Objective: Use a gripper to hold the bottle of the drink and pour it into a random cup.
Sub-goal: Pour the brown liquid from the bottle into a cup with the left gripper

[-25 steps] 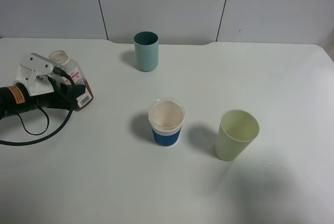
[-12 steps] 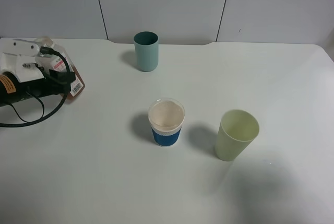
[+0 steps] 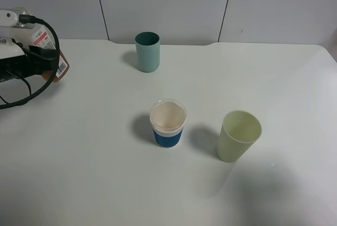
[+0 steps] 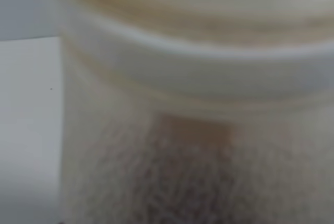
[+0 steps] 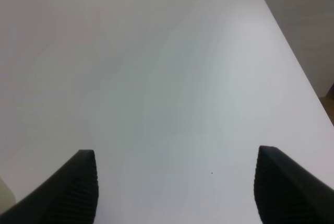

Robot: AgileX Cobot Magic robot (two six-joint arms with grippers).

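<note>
While its jaws clamp the small squarish translucent plastic bottle (image 3: 46, 40), the black-fingered left gripper (image 3: 42, 60) has carried it up and back to the white table's (image 3: 105, 173) far left edge. Bare tabletop separates it from the tall teal-green plastic cup (image 3: 147, 51). Three cups stand well apart, counting the short blue-and-white cup (image 3: 168, 123) and the pale yellow-green tapered cup (image 3: 238, 136). The right gripper (image 5: 175, 187) gapes wide over bare table.

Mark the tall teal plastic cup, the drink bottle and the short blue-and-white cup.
tall teal-green plastic cup (image 3: 147, 55), high view, outer wall.
small translucent plastic bottle (image 3: 42, 38), high view, white-and-red label.
short blue-and-white cup (image 3: 168, 137), high view, blue band.
</note>
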